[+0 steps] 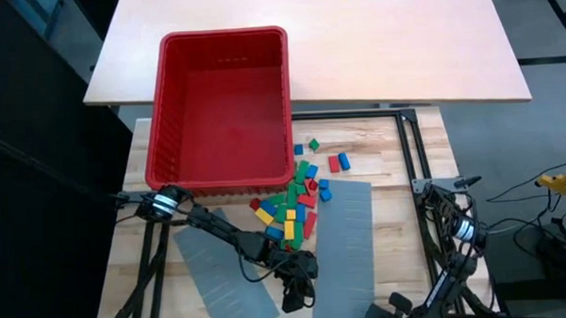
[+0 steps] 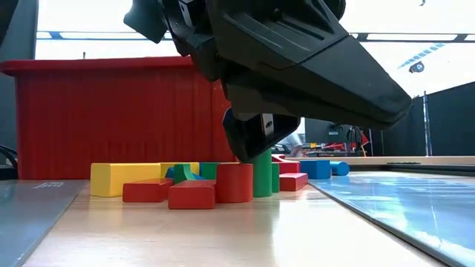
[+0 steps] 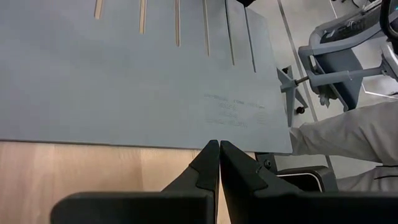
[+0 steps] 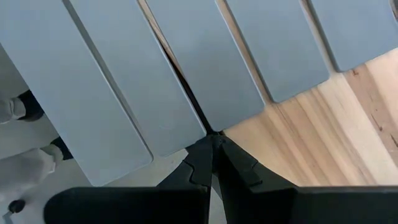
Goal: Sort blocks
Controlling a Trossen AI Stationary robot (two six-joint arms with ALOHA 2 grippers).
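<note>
1. Hovering low at bottom centre of the high view, the left gripper [image 1: 294,295] sits between the two grey slotted panels [image 1: 344,247]; fingers [image 3: 208,163] pressed together, nothing between them.
2. Right gripper [image 4: 212,144] is parked at lower right of the high view, fingertips closed and empty, over the panel edge.
3. Blocks [image 1: 294,201] lie in a loose heap at centre frame, just below the lower right corner of the red bin [image 1: 223,109]; a few strays sit to the upper right of the heap.
4. Long axes are mixed: no common direction. In the low view a yellow block [image 2: 122,178] lies flat, long side across the frame; a green block [image 2: 261,172] stands upright.
5. The left arm covers the top of the low view; the front blocks hide the heap's rear. Block count is unclear.
</note>
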